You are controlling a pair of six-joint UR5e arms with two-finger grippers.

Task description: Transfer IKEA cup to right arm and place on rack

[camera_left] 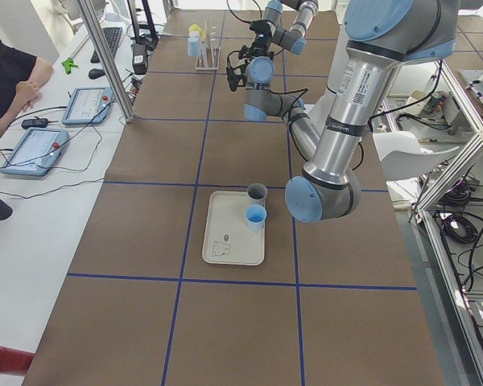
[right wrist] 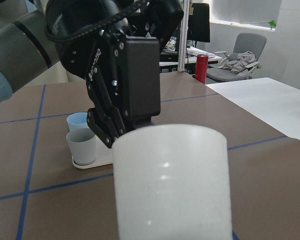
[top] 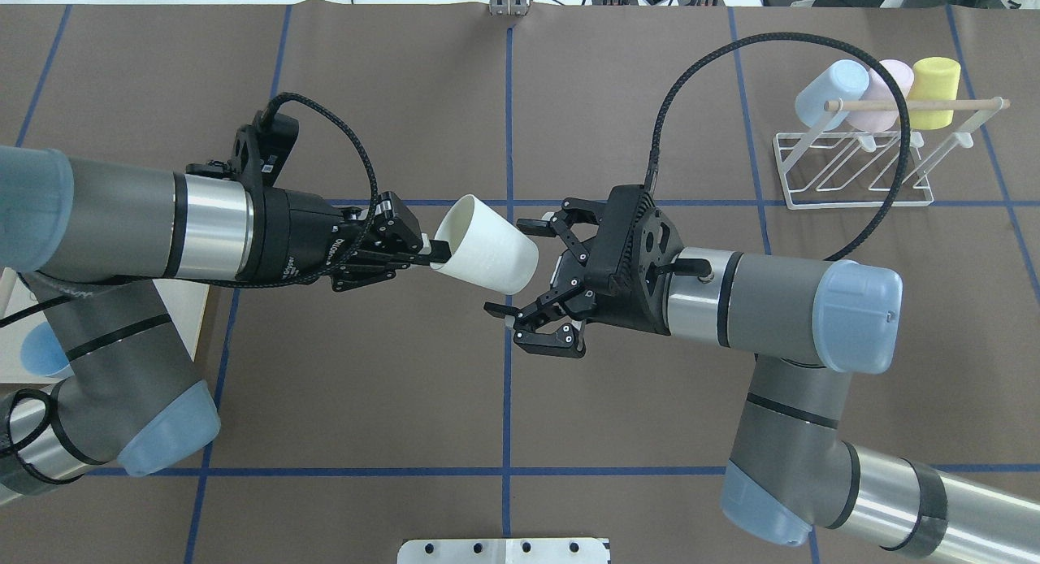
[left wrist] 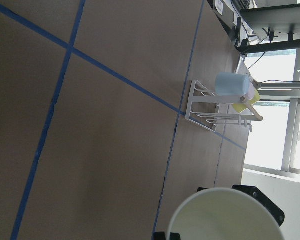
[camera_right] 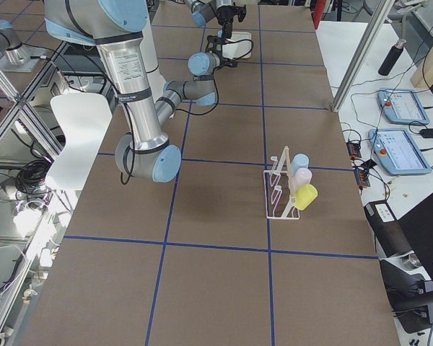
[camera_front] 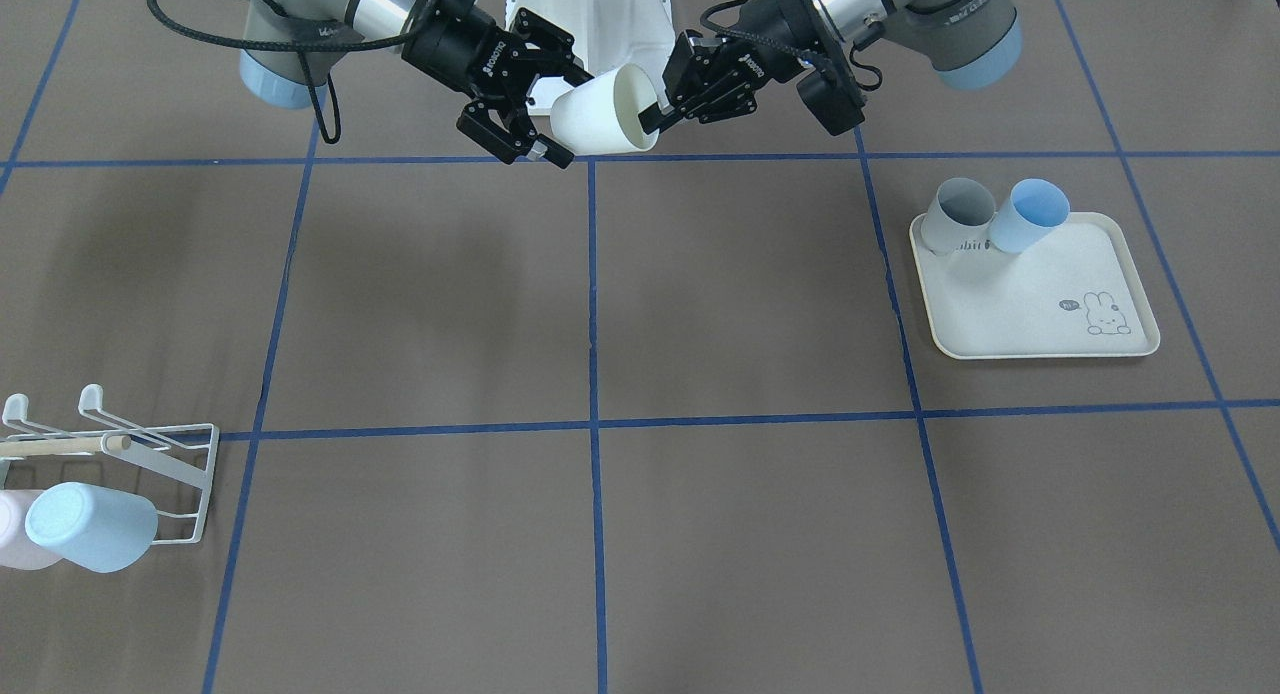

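Observation:
A white cup (top: 487, 255) hangs on its side in mid-air above the table's near centre. My left gripper (top: 426, 257) is shut on its rim, one finger inside the mouth; this also shows in the front view (camera_front: 655, 114). My right gripper (top: 510, 265) is open, its jaws wide on either side of the cup's closed end, with no grip visible. In the front view the right gripper (camera_front: 565, 114) sits to the left of the cup (camera_front: 605, 114). The cup fills the lower middle of the right wrist view (right wrist: 172, 185). The white wire rack (top: 853, 174) stands at the far right.
The rack carries a light-blue (top: 829, 93), a pink (top: 886, 88) and a yellow cup (top: 934, 80) by its wooden dowel (top: 918, 104). A cream rabbit-print tray (camera_front: 1040, 304) holds a grey cup (camera_front: 955, 214) and a blue cup (camera_front: 1030, 214). Blue tape lines cross the brown table.

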